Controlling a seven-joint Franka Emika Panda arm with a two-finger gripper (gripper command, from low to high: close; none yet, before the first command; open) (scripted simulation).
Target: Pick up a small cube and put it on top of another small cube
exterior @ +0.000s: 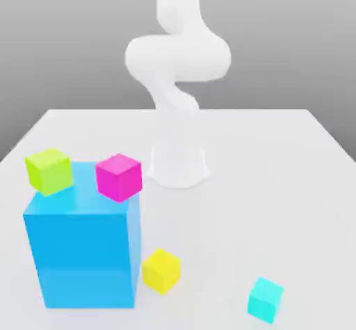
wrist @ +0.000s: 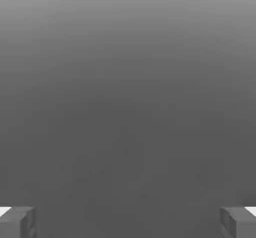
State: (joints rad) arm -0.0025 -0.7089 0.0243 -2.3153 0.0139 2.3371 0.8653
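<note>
Five blocks are sitting on the white table (exterior: pixel 278 148) in the exterior view: one large blue block (exterior: pixel 82 252) and four small cubes of matching size. The large blue block is standing toward the exterior view's left, near the front edge. Two of the small cubes are resting on its top face: a yellow-green cube (exterior: pixel 49 171) at the far left corner and a magenta cube (exterior: pixel 119 176) at the far right corner, the two standing apart from each other. A yellow cube (exterior: pixel 161 270) is sitting on the table just beside the blue block's lower right corner, turned at a slight angle. The small cube (exterior: pixel 265 299), cyan-turquoise, is lying alone on the table toward the exterior view's front right, well apart from the yellow cube and from the blue block. One white arm (exterior: pixel 177 58) is rising from a round base (exterior: pixel 178 165) behind the blocks; its upper part is running out past the top of the exterior view, so the hand end is cut off there. In the hand view, the gripper (wrist: pixel 128 222) is standing wide, its two grey fingertips (wrist: pixel 17 222) showing at opposite lower corners, partly cut off, with nothing held between them and plain grey beyond.
</note>
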